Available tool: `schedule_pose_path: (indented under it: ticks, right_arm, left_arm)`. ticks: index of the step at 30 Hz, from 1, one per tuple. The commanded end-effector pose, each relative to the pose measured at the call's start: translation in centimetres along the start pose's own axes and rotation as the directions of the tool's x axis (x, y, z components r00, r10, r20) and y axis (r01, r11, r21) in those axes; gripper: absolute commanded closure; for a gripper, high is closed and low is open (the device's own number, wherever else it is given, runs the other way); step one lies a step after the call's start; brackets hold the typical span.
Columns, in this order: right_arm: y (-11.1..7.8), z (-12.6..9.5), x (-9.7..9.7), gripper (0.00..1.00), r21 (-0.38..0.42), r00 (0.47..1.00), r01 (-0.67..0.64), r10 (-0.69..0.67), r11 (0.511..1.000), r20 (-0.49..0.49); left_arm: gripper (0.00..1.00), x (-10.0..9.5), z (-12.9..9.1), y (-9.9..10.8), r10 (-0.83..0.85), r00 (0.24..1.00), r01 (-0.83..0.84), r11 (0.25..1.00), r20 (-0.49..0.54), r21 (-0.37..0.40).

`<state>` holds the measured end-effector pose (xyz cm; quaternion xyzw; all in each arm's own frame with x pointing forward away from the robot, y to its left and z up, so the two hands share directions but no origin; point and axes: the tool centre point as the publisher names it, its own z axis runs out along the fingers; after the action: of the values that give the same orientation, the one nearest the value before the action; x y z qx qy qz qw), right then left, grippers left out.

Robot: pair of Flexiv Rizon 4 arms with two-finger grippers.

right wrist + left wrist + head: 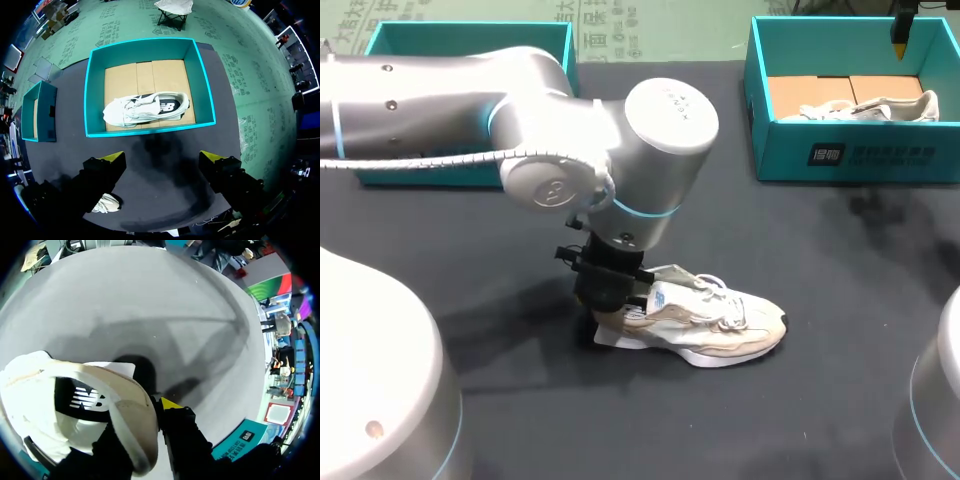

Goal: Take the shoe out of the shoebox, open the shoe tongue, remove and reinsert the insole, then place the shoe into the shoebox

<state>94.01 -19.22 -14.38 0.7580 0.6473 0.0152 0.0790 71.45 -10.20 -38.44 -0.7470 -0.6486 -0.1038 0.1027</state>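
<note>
L claw [609,322] grips shoe [720,325] heel | 2nd shoe [865,108] in shoebox [840,156]

Matt table [840,300], cloth shoe [720,322], cardboard-floored shoebox [782,150]

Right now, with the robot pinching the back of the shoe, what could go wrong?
The left gripper holds the shoe only by its heel rim, so if it is lifted the long toe end could droop, or the shoe might slip out. The shoe's white sole flares out at the heel and could get dragged along the table. The shoebox already holds another shoe, so this one might land on top of it.
</note>
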Motion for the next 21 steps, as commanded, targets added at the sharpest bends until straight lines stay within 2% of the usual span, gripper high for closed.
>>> schedule_pose_path:
  ticks: [1,2,6,10,13,15,18,21]
  right_arm:
    - [0.0,0.0,0.0,0.00,0.000,1.000,0.000,0.000,1.000,0.000]
    - [0.0,0.0,0.0,0.00,0.000,1.000,0.000,0.000,1.000,0.000]
    - [0.0,0.0,0.0,0.00,0.000,1.000,0.000,0.000,1.000,0.000]
    - [0.0,0.0,0.0,0.00,0.000,1.000,0.000,0.000,1.000,0.000]
    - [0.0,0.0,0.0,0.00,0.000,1.000,0.000,0.000,1.000,0.000]
    - [0.0,0.0,0.0,0.00,0.000,1.000,0.000,0.000,1.000,0.000]
    - [0.0,0.0,0.0,0.00,0.000,1.000,0.000,0.000,1.000,0.000]
    - [0.0,0.0,0.0,0.00,0.000,1.000,0.000,0.000,1.000,0.000]
  left_arm:
    - [1.00,0.1,0.4,-0.3,-0.002,1.000,0.002,1.000,0.017,-0.009]
    - [1.00,0.1,0.4,-0.3,-0.002,1.000,0.002,1.000,0.021,-0.010]
    - [0.73,0.2,0.4,-0.3,0.003,1.000,-0.002,1.000,0.027,-0.009]
    - [0.56,0.4,0.1,-0.3,0.003,0.999,-0.003,1.000,0.046,-0.013]
    - [0.49,0.5,-0.6,-0.3,0.001,0.997,0.000,1.000,0.072,-0.020]
    - [0.24,0.7,-1.5,-0.5,-0.002,0.996,0.005,1.000,0.090,-0.031]
    - [0.00,1.0,-3.0,-0.8,-0.003,0.991,0.009,0.999,0.130,-0.043]
    - [0.00,1.6,-4.9,-1.1,-0.015,0.984,0.026,0.998,0.179,-0.060]
